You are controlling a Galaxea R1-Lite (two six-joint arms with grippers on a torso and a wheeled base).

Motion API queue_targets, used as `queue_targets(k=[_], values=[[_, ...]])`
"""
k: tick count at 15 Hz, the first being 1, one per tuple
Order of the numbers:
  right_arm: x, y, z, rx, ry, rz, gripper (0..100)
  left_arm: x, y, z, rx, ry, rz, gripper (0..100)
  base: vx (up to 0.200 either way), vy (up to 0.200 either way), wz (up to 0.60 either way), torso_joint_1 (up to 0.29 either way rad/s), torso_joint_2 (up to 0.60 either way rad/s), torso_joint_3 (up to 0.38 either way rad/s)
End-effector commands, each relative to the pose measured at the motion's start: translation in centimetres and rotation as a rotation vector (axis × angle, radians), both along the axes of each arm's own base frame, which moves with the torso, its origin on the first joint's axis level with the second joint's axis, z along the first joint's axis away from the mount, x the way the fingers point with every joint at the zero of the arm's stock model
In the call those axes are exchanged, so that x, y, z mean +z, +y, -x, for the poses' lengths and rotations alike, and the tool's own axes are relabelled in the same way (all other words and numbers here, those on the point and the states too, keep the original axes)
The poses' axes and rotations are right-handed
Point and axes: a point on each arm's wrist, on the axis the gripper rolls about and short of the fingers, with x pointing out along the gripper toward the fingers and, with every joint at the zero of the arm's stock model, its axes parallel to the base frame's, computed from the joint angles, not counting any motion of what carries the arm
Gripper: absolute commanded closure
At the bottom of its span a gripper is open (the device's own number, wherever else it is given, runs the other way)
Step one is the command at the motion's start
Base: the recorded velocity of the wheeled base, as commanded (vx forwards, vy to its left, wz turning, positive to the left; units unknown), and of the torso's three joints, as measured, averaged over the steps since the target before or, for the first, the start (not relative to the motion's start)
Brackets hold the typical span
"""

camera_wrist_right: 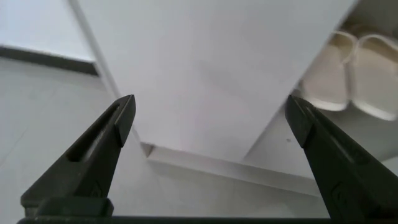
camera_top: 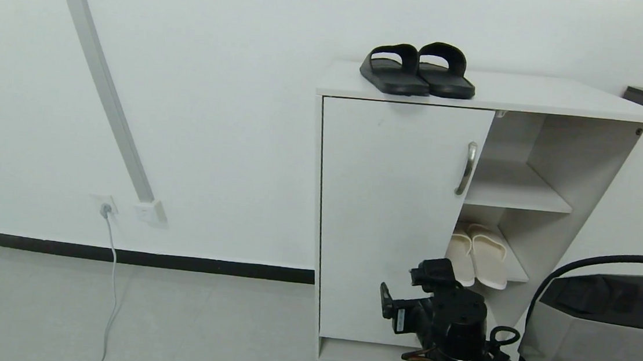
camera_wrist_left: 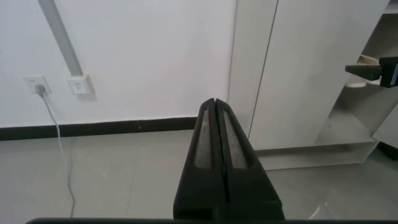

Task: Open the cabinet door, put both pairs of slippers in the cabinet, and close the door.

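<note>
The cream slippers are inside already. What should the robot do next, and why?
Probably lift the open right gripper toward the black rubber slippers on top of the white cabinet: the cream slippers already sit on its lower shelf, the black pair not yet.

R hand (camera_wrist_right: 209,102) spread wide, facing cabinet door (camera_wrist_right: 205,62); 2 white slippers (camera_wrist_right: 351,71) side by side past door's edge.

Your head camera is looking forward and down from farther back at the cabinet (camera_top: 538,95), its door (camera_top: 389,209) and the wall (camera_top: 217,107). Your left wrist camera is sitting low, facing along the left gripper (camera_wrist_left: 214,106) toward wall and cabinet. Your right wrist camera is peering past the right gripper (camera_wrist_right: 210,102), close to the door. All three are sharing the door; head and right wrist are also sharing the white slippers (camera_top: 478,255).
</note>
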Motion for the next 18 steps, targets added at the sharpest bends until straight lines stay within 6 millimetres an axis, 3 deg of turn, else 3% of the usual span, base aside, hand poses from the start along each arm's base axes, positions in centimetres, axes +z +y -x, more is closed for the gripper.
queue_targets(k=[1, 13, 18], values=[[-0.01, 0.00, 0.03, 0.002, -0.001, -0.001, 0, 0.00, 0.00, -0.01, 0.000, 0.001, 0.000, 100, 0.000, 0.000, 0.00, 0.000, 0.00, 0.000], [-0.22, -0.36, -0.18, -0.001, -0.007, 0.002, 0, 0.02, 0.00, -0.01, 0.000, 0.000, 0.000, 100, 0.000, 0.000, 0.00, 0.001, 0.00, -0.004], [-0.26, -0.35, -0.12, 0.000, -0.004, 0.004, 0, 0.00, 0.00, -0.01, 0.000, 0.001, 0.000, 100, 0.000, 0.000, 0.00, 0.079, -0.36, -0.273]])
